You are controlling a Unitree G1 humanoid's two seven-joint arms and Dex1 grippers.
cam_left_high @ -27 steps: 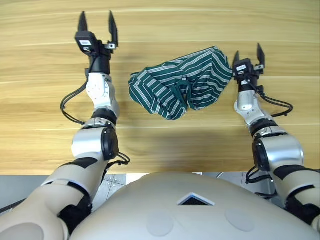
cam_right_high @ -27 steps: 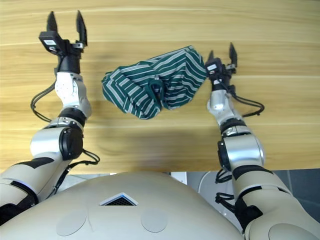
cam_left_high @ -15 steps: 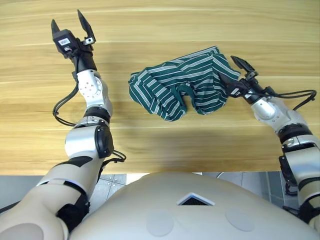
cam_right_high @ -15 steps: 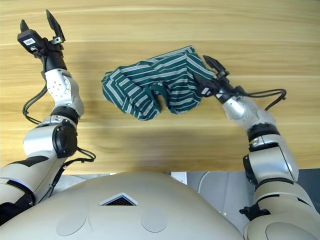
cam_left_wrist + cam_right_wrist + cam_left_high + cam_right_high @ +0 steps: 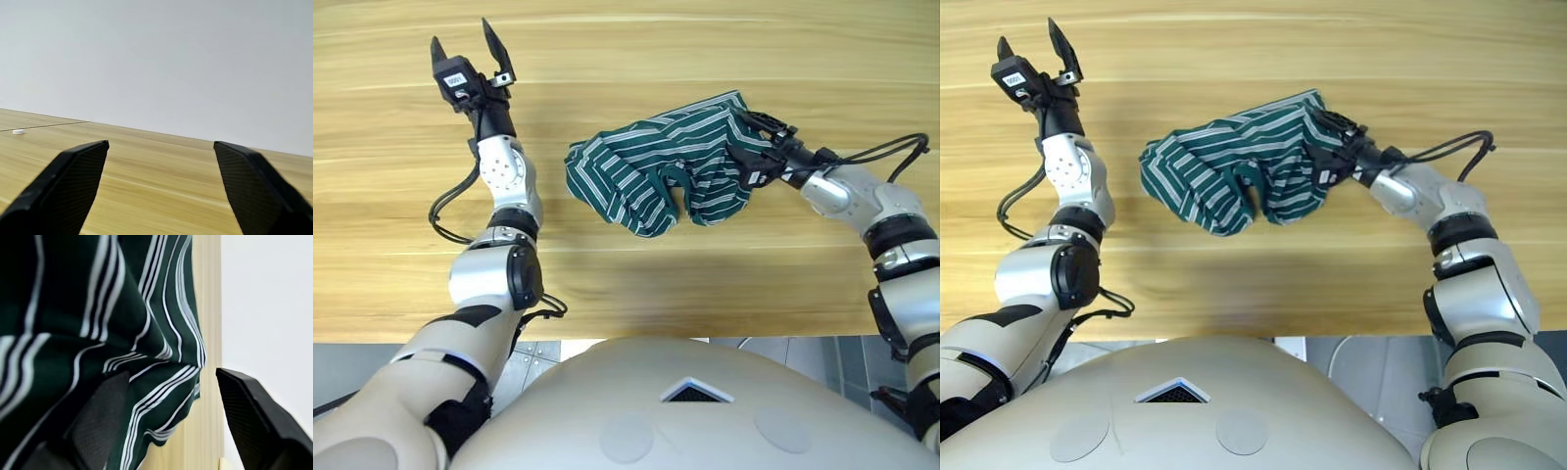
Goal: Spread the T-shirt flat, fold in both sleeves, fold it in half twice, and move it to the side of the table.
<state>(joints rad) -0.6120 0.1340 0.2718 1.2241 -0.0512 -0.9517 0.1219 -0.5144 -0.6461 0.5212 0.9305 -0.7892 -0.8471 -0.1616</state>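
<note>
My right gripper (image 5: 750, 149) sits at the right edge of the crumpled striped T-shirt (image 5: 646, 171), jaws apart around a fold, placed, I judge, to pinch that edge and pull the shirt flat. The shirt lies bunched mid-table (image 5: 705, 59). My left gripper (image 5: 462, 37) hangs wide open, well apart from the cloth.

eyes: head stereo, down on table (image 5: 626, 59); left wrist: level across it; right wrist: against T-shirt (image 5: 73, 308)
</note>
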